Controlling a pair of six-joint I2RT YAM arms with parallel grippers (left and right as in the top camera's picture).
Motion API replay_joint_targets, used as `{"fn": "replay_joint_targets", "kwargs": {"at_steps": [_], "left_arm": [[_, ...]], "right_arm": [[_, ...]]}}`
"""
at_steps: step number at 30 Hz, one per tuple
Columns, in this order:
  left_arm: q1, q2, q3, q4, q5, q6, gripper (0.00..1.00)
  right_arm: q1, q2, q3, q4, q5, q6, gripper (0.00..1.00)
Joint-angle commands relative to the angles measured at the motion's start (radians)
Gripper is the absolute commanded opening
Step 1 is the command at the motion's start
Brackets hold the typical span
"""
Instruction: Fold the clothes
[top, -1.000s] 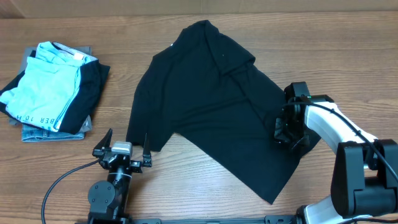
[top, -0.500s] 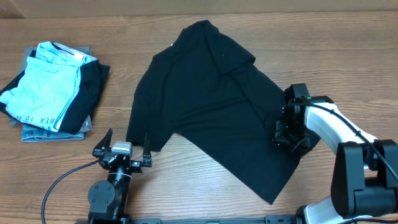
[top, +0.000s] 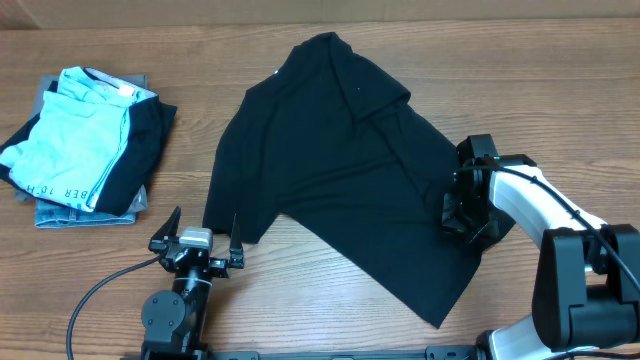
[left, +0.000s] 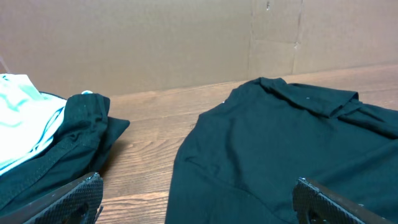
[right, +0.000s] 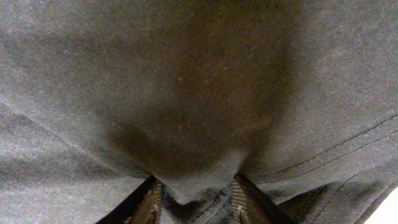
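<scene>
The clothes, a black short-sleeved T-shirt (top: 340, 170), lie spread at an angle across the middle of the table. My right gripper (top: 462, 215) is pressed down on the shirt's right edge. In the right wrist view the dark fabric (right: 186, 74) fills the frame, and a bunched fold sits inside my right gripper (right: 196, 199), between its two part-open fingers, not yet pinched. My left gripper (top: 206, 214) stands wide open near the front edge, just before the shirt's lower-left corner. In the left wrist view the shirt (left: 280, 149) lies ahead and the left gripper (left: 199, 199) holds nothing.
A pile of folded garments (top: 80, 140), light blue on dark, rests at the table's left; it also shows in the left wrist view (left: 37, 143). A cardboard wall (left: 186, 43) backs the table. A black cable (top: 100, 290) trails from the left arm's base.
The right gripper nudged slightly on the shirt's right edge, and the fabric there barely shifted. The left arm and the rest of the shirt stayed still.
</scene>
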Motion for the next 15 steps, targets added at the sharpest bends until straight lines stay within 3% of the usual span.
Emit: {"fn": "replay_joint_targets", "kwargs": {"at_steps": [1, 15], "left_arm": [[0.005, -0.008, -0.003, 0.000, -0.006, 0.019, 1.00], [0.005, -0.008, -0.003, 0.000, -0.006, 0.019, 1.00]], "right_arm": [[0.003, -0.013, -0.008, 0.002, 0.010, 0.001, 0.36], [0.003, -0.013, 0.076, -0.068, 0.010, 0.001, 0.33]]}}
